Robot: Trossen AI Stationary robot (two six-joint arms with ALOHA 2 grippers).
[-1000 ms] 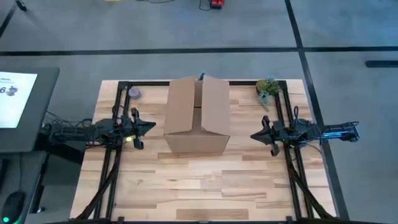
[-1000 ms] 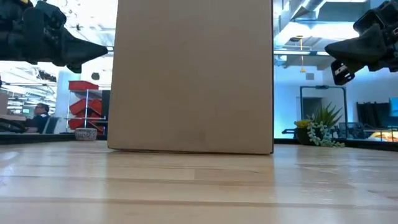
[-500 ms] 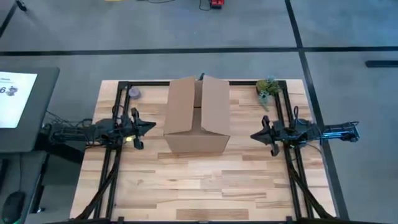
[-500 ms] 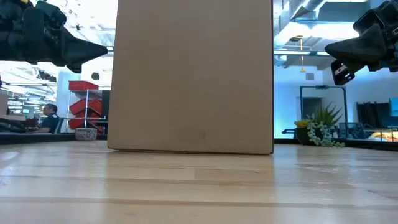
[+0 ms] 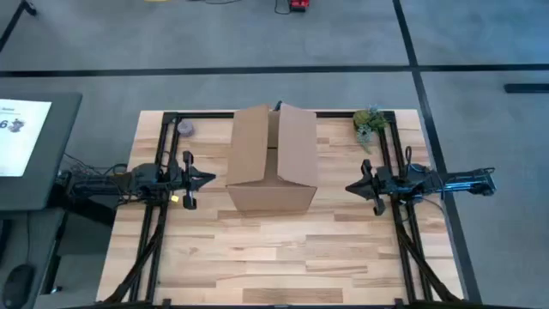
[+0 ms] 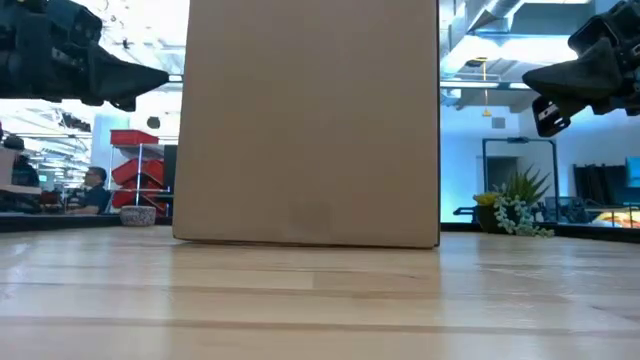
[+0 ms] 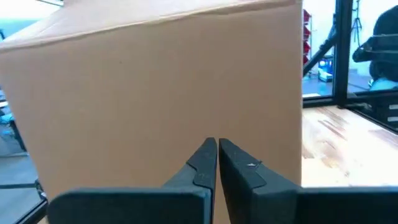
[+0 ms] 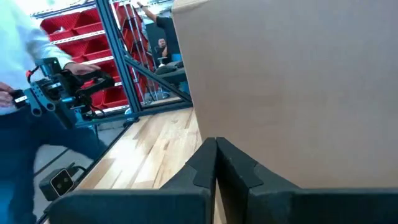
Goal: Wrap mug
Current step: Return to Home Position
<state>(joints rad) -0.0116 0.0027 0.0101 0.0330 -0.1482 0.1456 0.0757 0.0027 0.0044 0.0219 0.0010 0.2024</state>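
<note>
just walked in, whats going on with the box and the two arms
Nothing is being handled right now. A cardboard box stands in the middle of the table with its flaps folded over the top; no mug is in view. The left gripper hangs off the box's left side and the right gripper off its right. Both are shut and point at the box without touching it.

From my end: grey floor (image 5: 257, 39) w/ dark tape lines (image 5: 214, 69) round the light wood table (image 5: 274, 257). Printed sheet on a desk off the table's left side. Low view shows a bright open workshop: pale blue wall (image 6: 462, 180), ceiling ducts (image 6: 500, 15), red bin rack (image 6: 135, 165), dark metal frame (image 6: 520, 165). Small plant (image 6: 512, 213) on the table's far right corner. Ppl (image 6: 95, 188) seated at desks, far left.
</note>
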